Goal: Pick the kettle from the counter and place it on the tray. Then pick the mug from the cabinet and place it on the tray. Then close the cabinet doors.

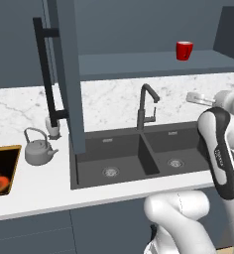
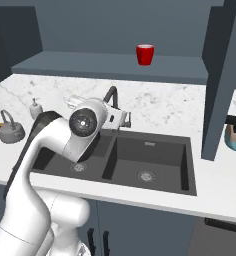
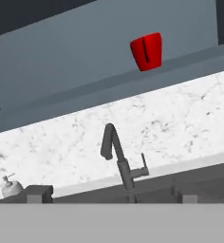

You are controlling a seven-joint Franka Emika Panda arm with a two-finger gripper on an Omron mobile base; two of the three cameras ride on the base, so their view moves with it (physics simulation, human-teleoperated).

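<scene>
While the cabinet (image 1: pixel 153 30) stands open across the top of the frame, the table (image 1: pixel 39 183) below carries the tray (image 1: pixel 2 171) at far left, the kettle (image 1: pixel 38 147) just beside it. The claw (image 3: pixel 109 201) gapes wide, holding nothing, low in the hand view; the mug (image 3: pixel 146 51) sits upper right on the shelf.

A white robot arm (image 2: pixel 50 150) is bending over a black double sink (image 2: pixel 140 160) set in a white marble tabletop (image 2: pixel 170 107). Its fingers (image 2: pixel 124 118) are sitting by the dark tap (image 2: pixel 111 95), spread apart and holding nothing. A red mug (image 2: pixel 145 54) is standing on the cabinet shelf (image 2: pixel 90 67), above and slightly right of the fingers. A grey kettle (image 2: pixel 10 130) is resting far to their left, with a small white soap bottle (image 2: pixel 36 108) nearby. An open cabinet door (image 2: pixel 225 75) is hanging well to their right.
</scene>
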